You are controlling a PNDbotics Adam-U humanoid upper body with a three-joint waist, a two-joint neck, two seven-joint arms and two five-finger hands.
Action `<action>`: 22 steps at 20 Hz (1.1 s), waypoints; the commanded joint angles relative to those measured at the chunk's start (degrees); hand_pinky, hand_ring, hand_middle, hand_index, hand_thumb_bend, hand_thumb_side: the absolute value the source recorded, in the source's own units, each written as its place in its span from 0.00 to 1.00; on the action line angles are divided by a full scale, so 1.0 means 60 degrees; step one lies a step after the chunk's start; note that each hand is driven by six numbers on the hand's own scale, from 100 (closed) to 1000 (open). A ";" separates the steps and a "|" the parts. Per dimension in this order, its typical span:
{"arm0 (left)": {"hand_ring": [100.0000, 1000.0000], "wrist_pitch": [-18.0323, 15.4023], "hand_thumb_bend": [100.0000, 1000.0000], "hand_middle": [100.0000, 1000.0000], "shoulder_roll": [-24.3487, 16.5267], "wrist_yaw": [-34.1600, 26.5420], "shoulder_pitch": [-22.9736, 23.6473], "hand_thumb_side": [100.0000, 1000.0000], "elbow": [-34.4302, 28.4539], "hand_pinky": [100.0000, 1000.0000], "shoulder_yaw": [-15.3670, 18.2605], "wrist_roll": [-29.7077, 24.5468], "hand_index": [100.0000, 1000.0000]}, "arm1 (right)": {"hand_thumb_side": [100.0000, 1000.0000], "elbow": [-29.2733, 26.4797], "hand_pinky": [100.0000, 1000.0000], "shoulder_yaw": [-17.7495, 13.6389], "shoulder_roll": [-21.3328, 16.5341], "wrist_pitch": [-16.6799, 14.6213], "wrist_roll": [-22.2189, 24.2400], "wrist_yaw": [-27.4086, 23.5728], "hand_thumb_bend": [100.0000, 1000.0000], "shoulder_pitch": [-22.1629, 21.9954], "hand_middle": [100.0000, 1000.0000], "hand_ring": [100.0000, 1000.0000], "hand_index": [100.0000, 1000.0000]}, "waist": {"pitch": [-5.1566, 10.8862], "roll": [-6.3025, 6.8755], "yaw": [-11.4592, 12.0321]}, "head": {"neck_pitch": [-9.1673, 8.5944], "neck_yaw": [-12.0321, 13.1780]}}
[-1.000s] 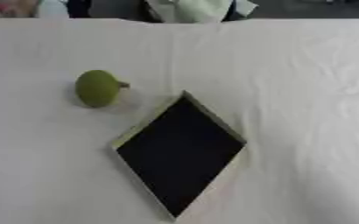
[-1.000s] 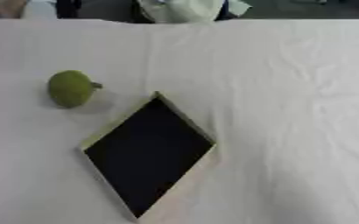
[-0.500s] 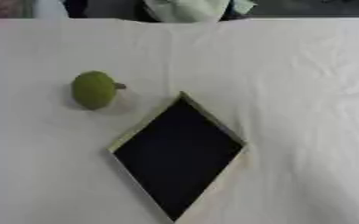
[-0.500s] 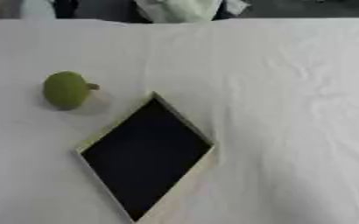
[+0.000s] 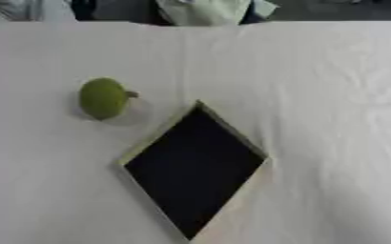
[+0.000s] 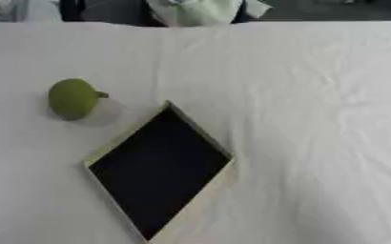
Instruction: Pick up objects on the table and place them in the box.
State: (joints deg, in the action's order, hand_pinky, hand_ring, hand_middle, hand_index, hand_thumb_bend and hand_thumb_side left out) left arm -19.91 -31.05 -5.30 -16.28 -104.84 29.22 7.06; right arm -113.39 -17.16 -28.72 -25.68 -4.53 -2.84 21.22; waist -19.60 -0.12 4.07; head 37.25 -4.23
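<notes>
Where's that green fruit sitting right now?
The green fruit lies on the white tablecloth, on the left side of the view, just up and left of the black-bottomed box, not in it.

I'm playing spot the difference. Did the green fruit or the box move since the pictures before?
No, nothing on the table moved. The green fruit lies in the same spot on the white cloth, up and to the left of the box, not touching it. The whole picture slid a little, so only the camera shifted. No hand shows, and nothing was picked up or put down.
</notes>
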 commanded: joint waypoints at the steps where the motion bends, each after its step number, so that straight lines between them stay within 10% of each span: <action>1: 0.65 -0.0232 0.00 0.63 -0.1290 0.0797 -0.0477 0.31 0.0690 0.54 -0.0512 -0.0789 0.76 | 0.12 -0.0201 0.82 0.0006 -0.0320 -0.0016 0.0047 -0.0038 0.00 0.0107 0.41 0.77 0.65 | 0.0229 0.0060 -0.0036 | 0.0064 0.0017; 10: 0.72 -0.1557 0.00 0.71 -0.2671 0.2205 -0.2482 0.32 0.3158 0.64 -0.2708 -0.3321 0.83 | 0.13 -0.0201 0.82 0.0140 -0.0346 0.0004 0.0215 -0.0132 0.00 0.0141 0.41 0.77 0.65 | 0.0305 0.0180 -0.0222 | 0.0178 0.0124; 22: 0.76 -0.2584 0.00 0.76 -0.1766 0.3264 -0.4430 0.40 0.4136 0.72 -0.5546 -0.5797 0.88 | 0.11 -0.0201 0.82 0.0260 -0.0305 0.0006 0.0354 -0.0296 0.00 0.0196 0.41 0.76 0.65 | 0.0463 0.0146 -0.0270 | 0.0271 0.0285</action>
State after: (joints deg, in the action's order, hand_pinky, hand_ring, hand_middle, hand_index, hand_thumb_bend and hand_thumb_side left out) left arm -34.95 -41.02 13.38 -41.68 -80.16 -3.14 -26.16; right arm -113.39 -15.47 -28.96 -25.59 -2.61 -4.16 21.70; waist -18.08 0.82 2.45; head 38.75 -2.64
